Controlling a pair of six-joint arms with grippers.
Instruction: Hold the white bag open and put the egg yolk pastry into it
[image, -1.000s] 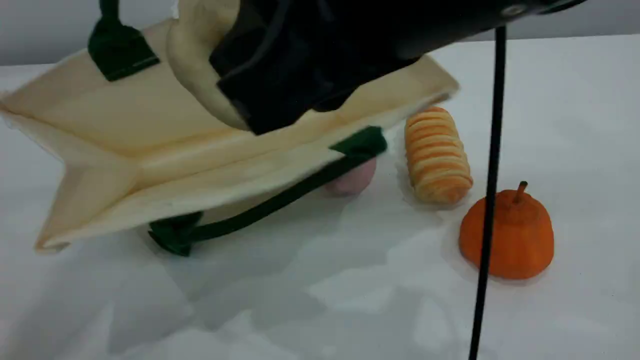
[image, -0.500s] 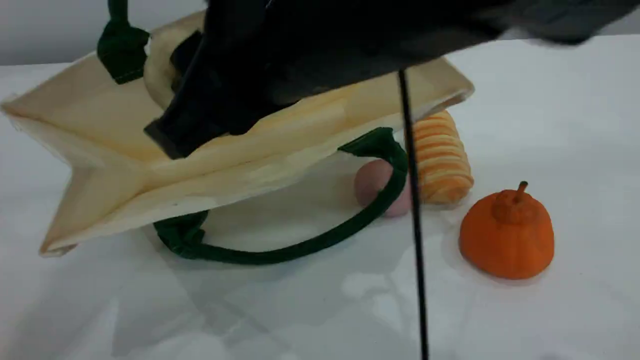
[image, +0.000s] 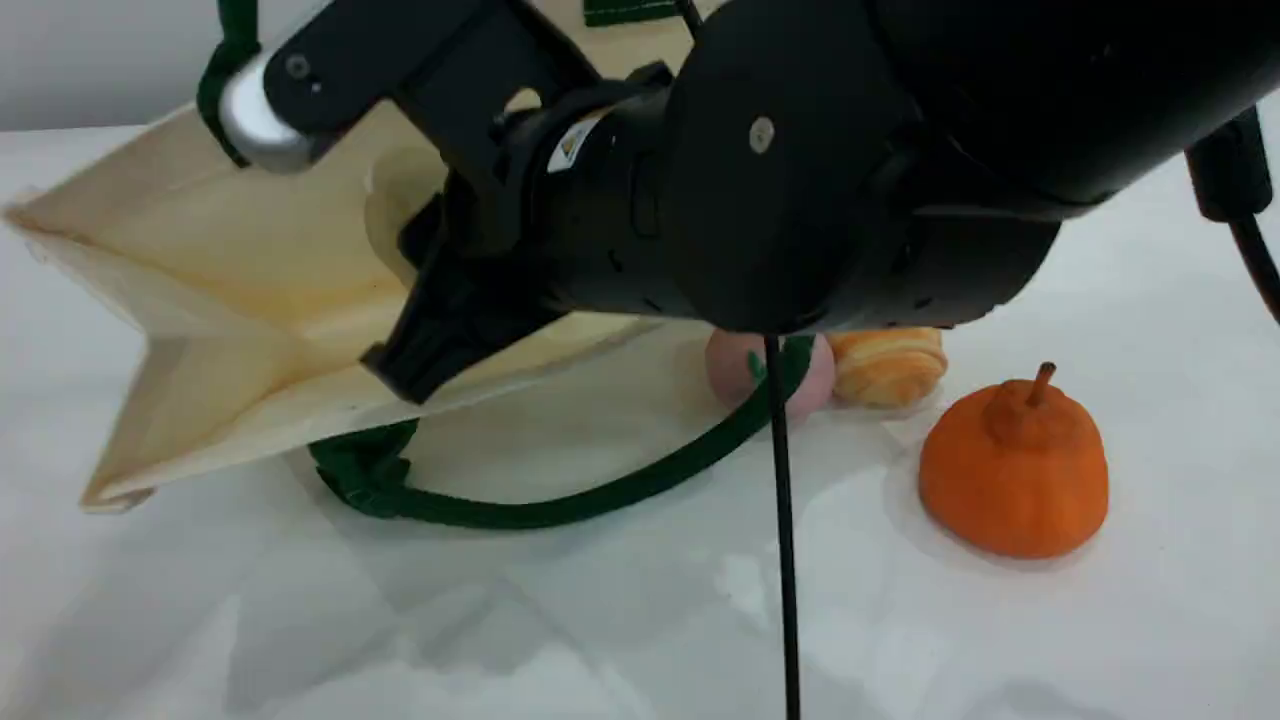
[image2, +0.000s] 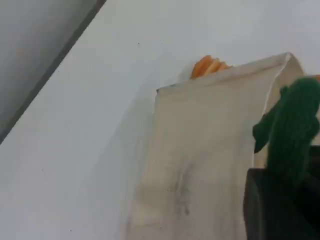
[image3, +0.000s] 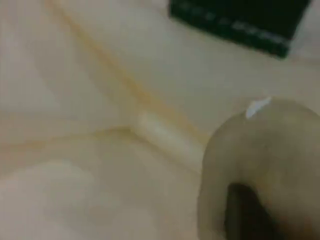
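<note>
White bench and grey wall frame us as our right gripper (image: 400, 375), clamped on the egg yolk pastry (image3: 265, 175), has pushed deeper into the white bag (image: 230, 290) than a second ago. Our left gripper (image2: 280, 200) stays closed on the green handle (image2: 290, 130), lifting the mouth. Outside lie the pink ball (image: 770, 365), striped roll (image: 890, 365) and orange pumpkin (image: 1015, 475); we judge release comes next.

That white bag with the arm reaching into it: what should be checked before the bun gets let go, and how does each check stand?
1. White bag mouth held open: ok.
2. Left gripper shut on the green handle: ok.
3. Right gripper shut on the egg yolk pastry: ok.
4. Pastry inside the bag: ok, the right wrist view shows bag lining all round.
5. Pastry resting on the bag floor: cannot tell.
</note>
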